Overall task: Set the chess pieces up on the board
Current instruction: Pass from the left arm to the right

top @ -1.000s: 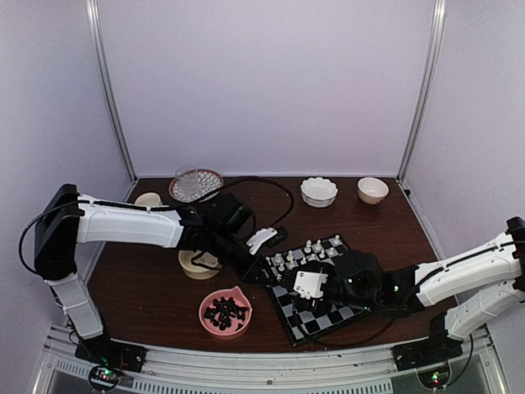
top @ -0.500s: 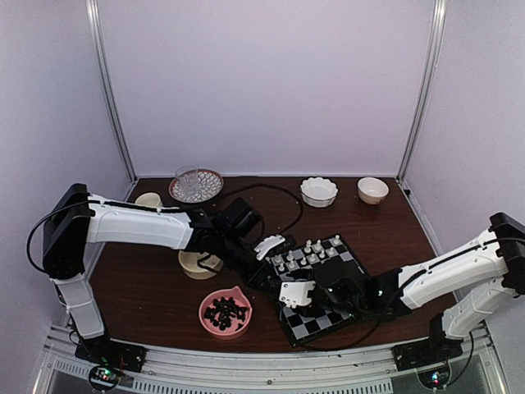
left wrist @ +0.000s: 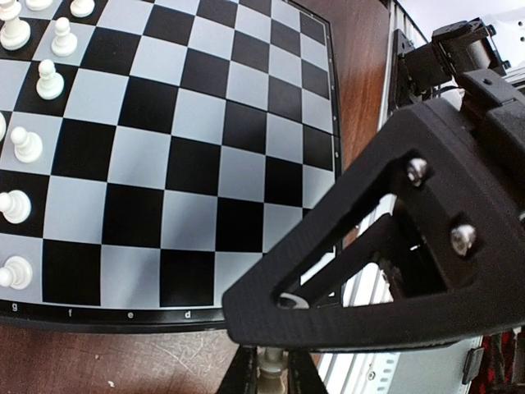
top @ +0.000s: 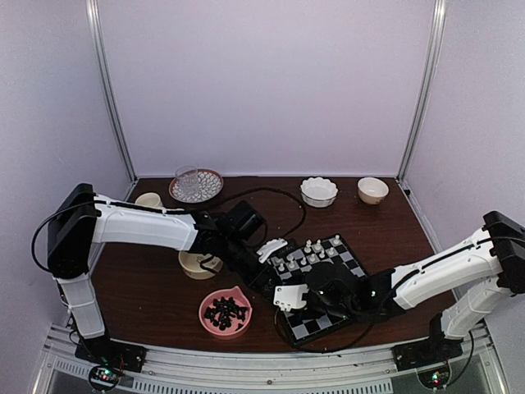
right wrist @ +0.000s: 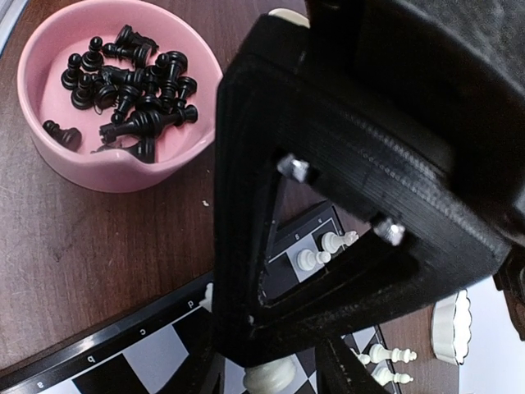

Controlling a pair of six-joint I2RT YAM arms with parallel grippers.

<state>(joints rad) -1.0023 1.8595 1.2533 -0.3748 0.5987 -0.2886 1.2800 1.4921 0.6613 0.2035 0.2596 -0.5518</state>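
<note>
Pinches a cream-white chess piece (left wrist: 268, 359) in the left tool (left wrist: 271, 379), jaws all but together, just off the lettered edge of the board (left wrist: 205, 172) and over bare worktop (left wrist: 123, 361). Straddles a second white piece (right wrist: 269, 380) with the right tool (right wrist: 275, 361), jaws at a middling gap and seemingly clear of it on both sides. Cannot tell from above whether upright or leaning. Places that piece near the board's lettered corner, not far from the pink bowl (right wrist: 49, 160) of black pieces (right wrist: 131, 90). Shows more white men (left wrist: 49, 78) standing along one side of the board, with most squares bare. Looks far from done.

Risks tipping or skidding the straddled piece through uneven finger contact, given so small a base. Risks knocking the standing white men with the left tool's broad frame on the way in. Risks an arm-to-arm clash, with both tools crowded at the same side of the board in the overhead view. Risks a crooked set-down of the held piece too, with only a sliver of it visible between the fingers and the depth of grip impossible to tell. Risks shoving the board itself across the worktop through an off-centre press.
</note>
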